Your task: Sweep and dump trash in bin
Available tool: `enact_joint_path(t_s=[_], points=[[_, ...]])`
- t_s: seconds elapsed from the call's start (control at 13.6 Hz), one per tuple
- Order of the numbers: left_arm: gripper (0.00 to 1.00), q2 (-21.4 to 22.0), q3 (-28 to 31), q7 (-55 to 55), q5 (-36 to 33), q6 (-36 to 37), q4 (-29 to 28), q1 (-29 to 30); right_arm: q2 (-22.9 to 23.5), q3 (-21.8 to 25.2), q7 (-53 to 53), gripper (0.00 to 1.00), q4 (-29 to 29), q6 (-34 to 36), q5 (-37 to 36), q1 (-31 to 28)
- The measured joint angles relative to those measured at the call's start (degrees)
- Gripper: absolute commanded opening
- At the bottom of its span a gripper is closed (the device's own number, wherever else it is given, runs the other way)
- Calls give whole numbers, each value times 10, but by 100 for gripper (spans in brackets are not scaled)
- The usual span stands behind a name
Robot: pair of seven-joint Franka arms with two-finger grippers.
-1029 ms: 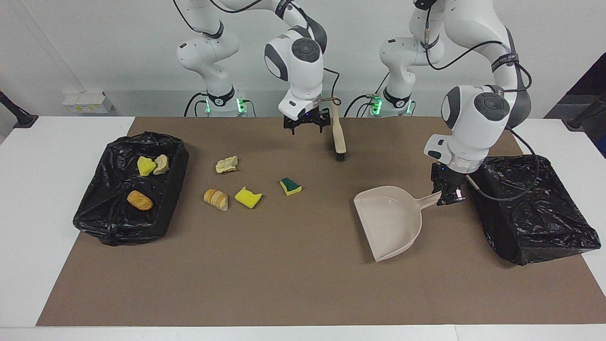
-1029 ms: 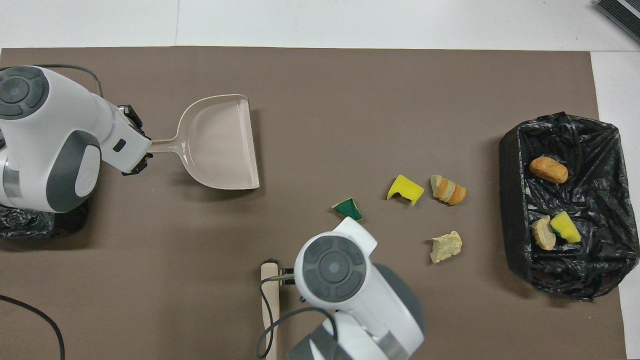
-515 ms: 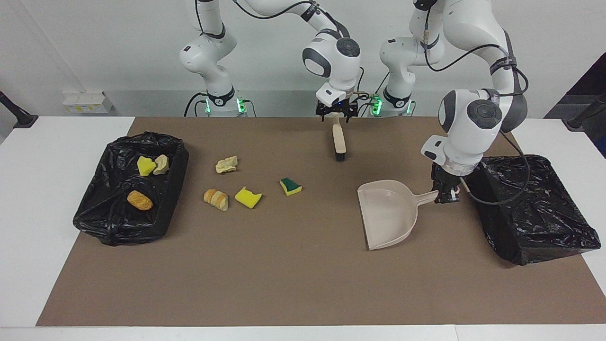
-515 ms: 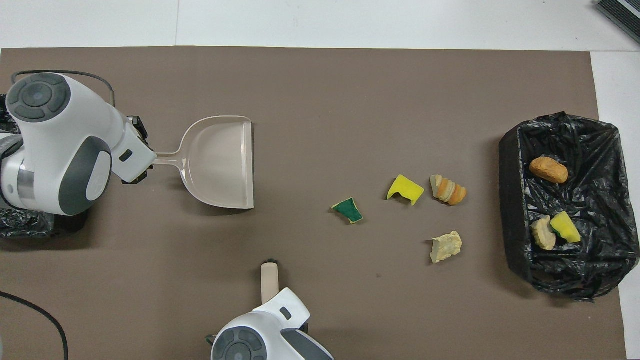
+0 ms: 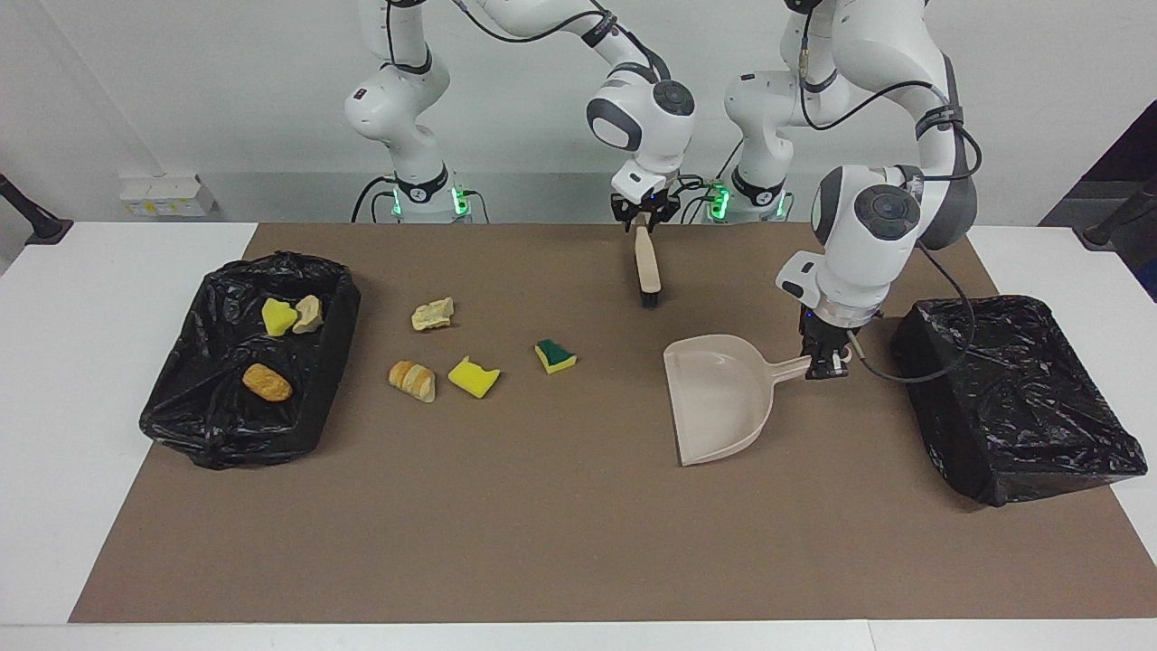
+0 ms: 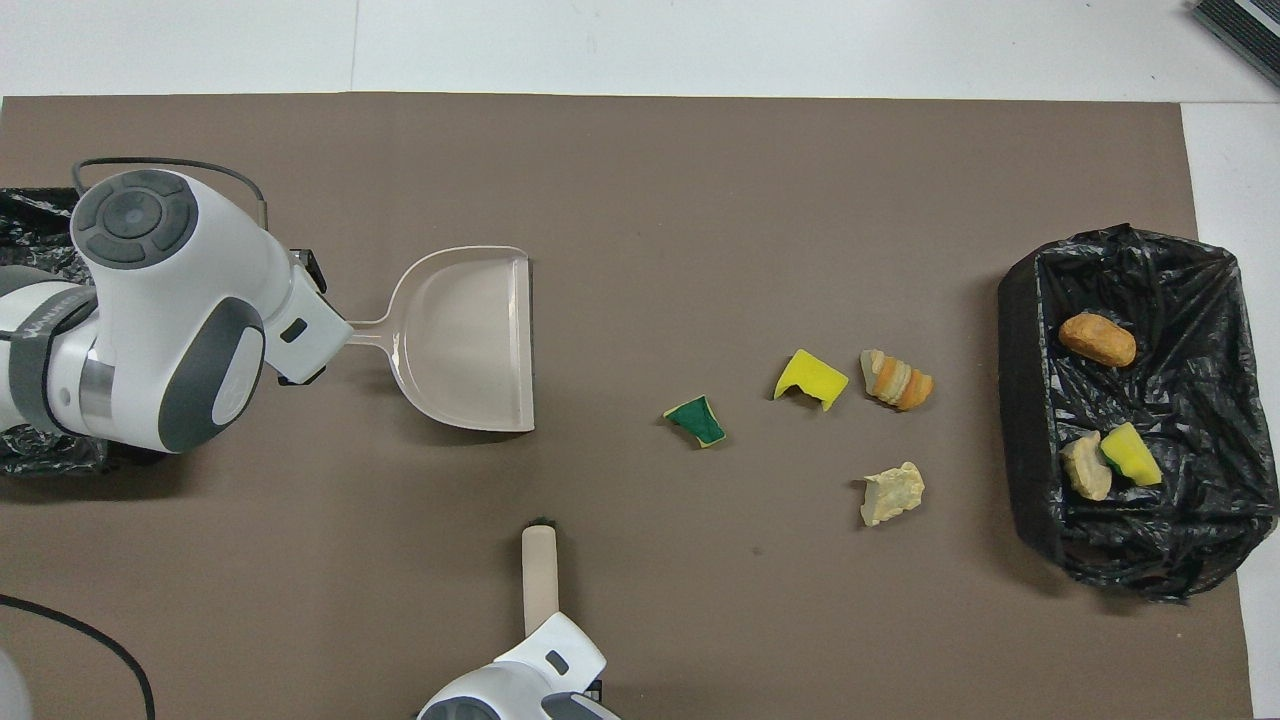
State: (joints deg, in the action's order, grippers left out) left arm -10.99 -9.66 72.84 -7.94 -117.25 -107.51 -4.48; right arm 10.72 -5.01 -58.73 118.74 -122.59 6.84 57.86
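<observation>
My left gripper (image 5: 824, 366) is shut on the handle of the beige dustpan (image 5: 719, 398), which is low at the mat with its mouth facing the trash. My right gripper (image 5: 643, 220) is closing on the handle end of the beige brush (image 5: 646, 262), which lies on the mat near the robots. Loose trash lies between brush and bin: a green-backed sponge (image 5: 555, 355), a yellow sponge (image 5: 474, 377), a bread lump (image 5: 412, 380) and a pale wad (image 5: 433, 314). The black-lined bin (image 5: 208, 425) at the right arm's end holds three pieces.
A second black-lined bin (image 5: 1021, 407) stands at the left arm's end, close beside the left arm's wrist. A brown mat (image 5: 542, 542) covers the table. In the overhead view the right wrist (image 6: 520, 690) hides the brush handle's end.
The right gripper moved from beside the brush to its handle end and is closing on it. The left gripper carried the dustpan toward the trash and turned its mouth that way.
</observation>
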Motion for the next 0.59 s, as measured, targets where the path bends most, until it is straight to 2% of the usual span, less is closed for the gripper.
enact_joint_path(t_s=[0.37,0.59], points=[[0,1,-6,-38,0,-4,0,-18,-6,-4,0,0,-13,5,1,-2],[0,2,-11,-86,0,-3,-1,-40,-9,-1,0,0,-30,43,0,-29]])
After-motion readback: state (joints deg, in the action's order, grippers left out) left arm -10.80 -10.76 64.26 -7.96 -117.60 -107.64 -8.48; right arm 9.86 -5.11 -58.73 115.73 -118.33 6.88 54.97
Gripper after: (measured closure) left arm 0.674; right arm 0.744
